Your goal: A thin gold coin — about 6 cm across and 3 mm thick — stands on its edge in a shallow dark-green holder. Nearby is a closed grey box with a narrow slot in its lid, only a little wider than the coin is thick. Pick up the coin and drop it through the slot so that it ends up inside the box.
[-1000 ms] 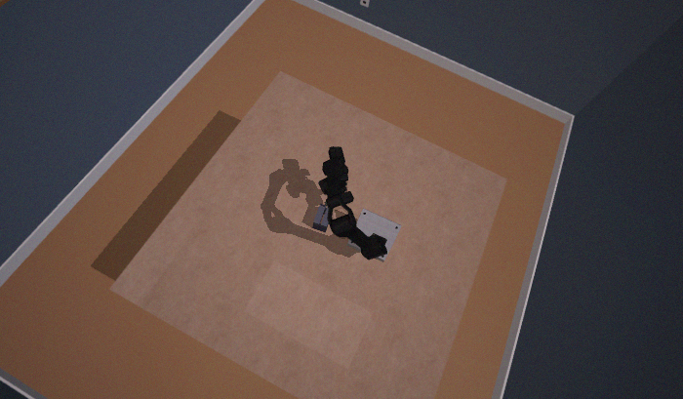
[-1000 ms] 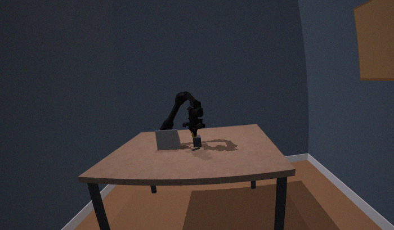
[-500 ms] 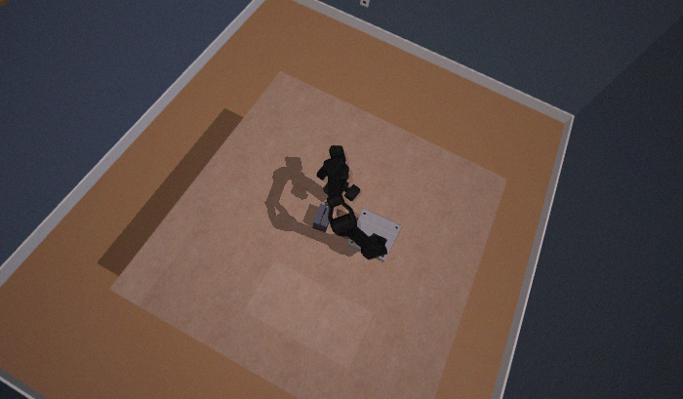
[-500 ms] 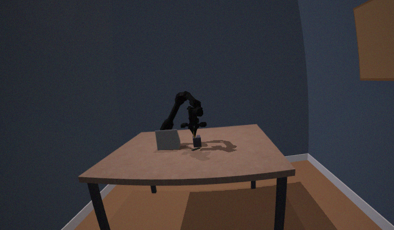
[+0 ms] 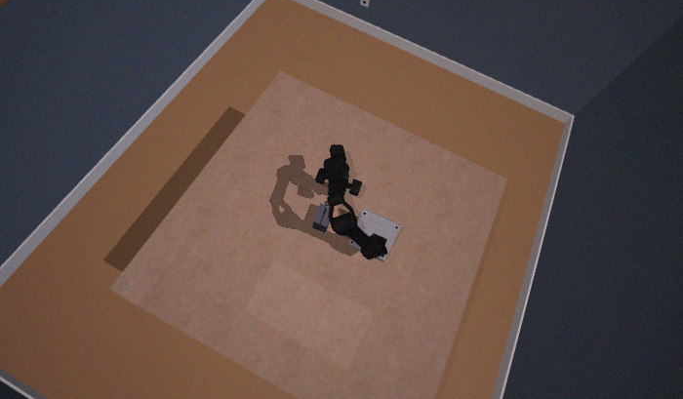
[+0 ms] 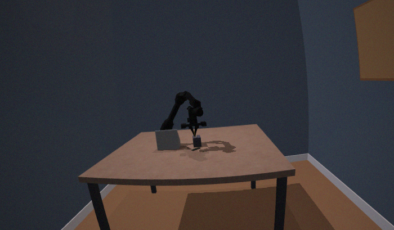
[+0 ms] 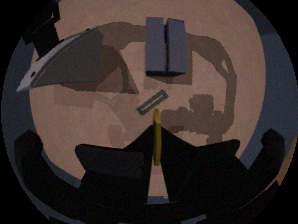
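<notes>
The gold coin [image 7: 157, 145] is upright between my fingertips, seen almost edge-on in the wrist view. My gripper [image 6: 194, 135] [image 7: 154, 128] is shut on it, above the table. The closed grey box [image 5: 319, 221] [image 6: 197, 142] [image 7: 176, 47] stands ahead of the fingers, at the top of the wrist view. Its lid slot [image 7: 166, 45] runs up and down there, nearly parallel to the coin and slightly to its right. The dark-green holder [image 6: 195, 148] [image 7: 141, 110] lies empty on the table, slanted, just beyond the fingertips in the wrist view. The coin's lower edge against the box is unclear in the top and exterior views.
A light-grey block [image 5: 381, 228] [image 6: 168, 140] [image 7: 80, 64] with dark corner dots stands beside the box, left of it in the wrist view. The arm [image 5: 358, 236] [image 6: 173, 111] reaches over from on top of this block. Its shadow falls across the table [image 5: 226, 254] [image 6: 151, 166].
</notes>
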### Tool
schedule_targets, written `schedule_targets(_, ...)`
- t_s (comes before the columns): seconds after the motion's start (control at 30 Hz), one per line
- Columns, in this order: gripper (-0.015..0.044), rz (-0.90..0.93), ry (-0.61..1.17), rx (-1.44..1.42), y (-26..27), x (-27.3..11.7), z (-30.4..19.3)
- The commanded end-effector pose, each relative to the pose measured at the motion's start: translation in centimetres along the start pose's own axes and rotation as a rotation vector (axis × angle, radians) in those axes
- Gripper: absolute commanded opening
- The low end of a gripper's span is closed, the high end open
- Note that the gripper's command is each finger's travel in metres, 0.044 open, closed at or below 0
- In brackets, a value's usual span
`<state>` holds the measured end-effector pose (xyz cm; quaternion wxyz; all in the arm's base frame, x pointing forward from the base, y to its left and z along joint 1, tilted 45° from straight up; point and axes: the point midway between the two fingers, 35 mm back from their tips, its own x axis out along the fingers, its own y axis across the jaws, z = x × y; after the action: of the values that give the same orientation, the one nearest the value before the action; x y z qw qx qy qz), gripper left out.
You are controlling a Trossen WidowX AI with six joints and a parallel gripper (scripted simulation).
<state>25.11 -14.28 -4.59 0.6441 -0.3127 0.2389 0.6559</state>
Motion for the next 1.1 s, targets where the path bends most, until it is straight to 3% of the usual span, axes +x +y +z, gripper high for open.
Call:
schedule_targets(0.0,0.0000,0.006,0.000,-0.012,-0.1,0.0,0.5)
schedule_targets(1.07,0.0000,0.006,-0.003,-0.011,-1.8,-0.1,8.7)
